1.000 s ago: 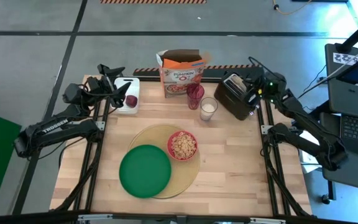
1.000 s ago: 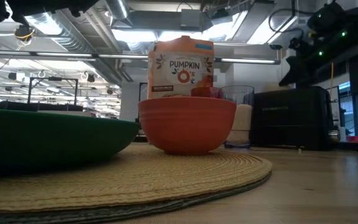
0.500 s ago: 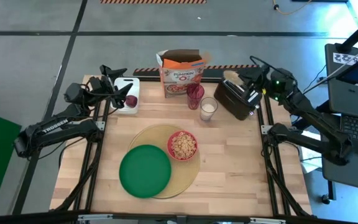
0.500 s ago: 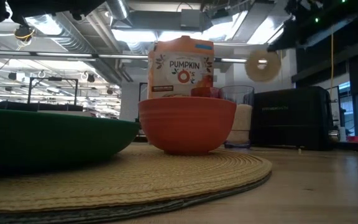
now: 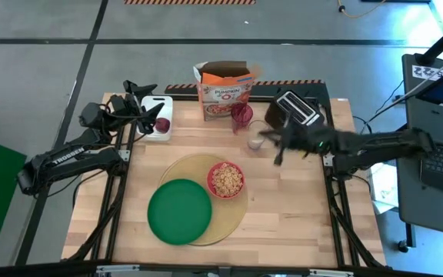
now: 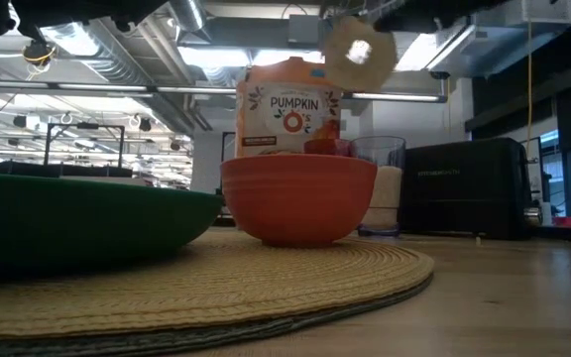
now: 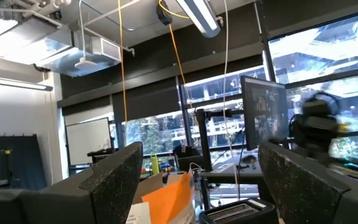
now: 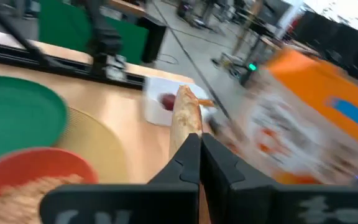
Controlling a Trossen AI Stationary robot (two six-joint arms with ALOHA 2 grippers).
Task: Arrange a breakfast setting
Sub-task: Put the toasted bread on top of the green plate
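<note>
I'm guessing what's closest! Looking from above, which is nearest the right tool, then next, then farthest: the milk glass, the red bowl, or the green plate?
From the right tool, holding the bagel:
1. Milk glass, just beside it.
2. Red bowl, on the placemat.
3. Green plate, at the placemat's far side.

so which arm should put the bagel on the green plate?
Right. Its tool is already shut on the bagel, in the air above the table near the milk glass. The left tool sits back over the cutting board.

Grey concrete floor (image 5: 37,69), ceiling striplights (image 6: 87,40)
</note>
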